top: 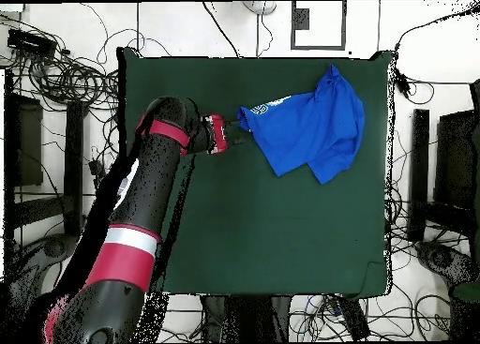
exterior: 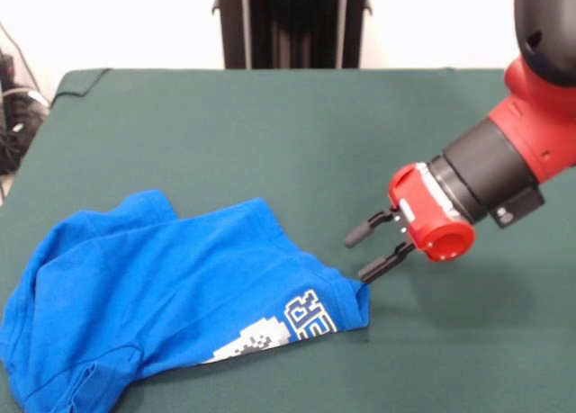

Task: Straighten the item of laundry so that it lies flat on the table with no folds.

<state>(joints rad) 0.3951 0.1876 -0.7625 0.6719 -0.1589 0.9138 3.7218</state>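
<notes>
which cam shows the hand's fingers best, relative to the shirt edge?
Front view. The hand shows both black fingers apart, open, with the lower tip at the folded corner of the blue T-shirt; contact can't be confirmed. Overhead shows only the hand as a red block beside the shirt's corner, fingers unresolved.

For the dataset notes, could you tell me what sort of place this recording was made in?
Most likely a robotics lab or test cell, not a home. A red and black robot arm works over a table covered in dark green cloth, a blue T-shirt lies crumpled on it, and loose cables litter the floor around.
</notes>
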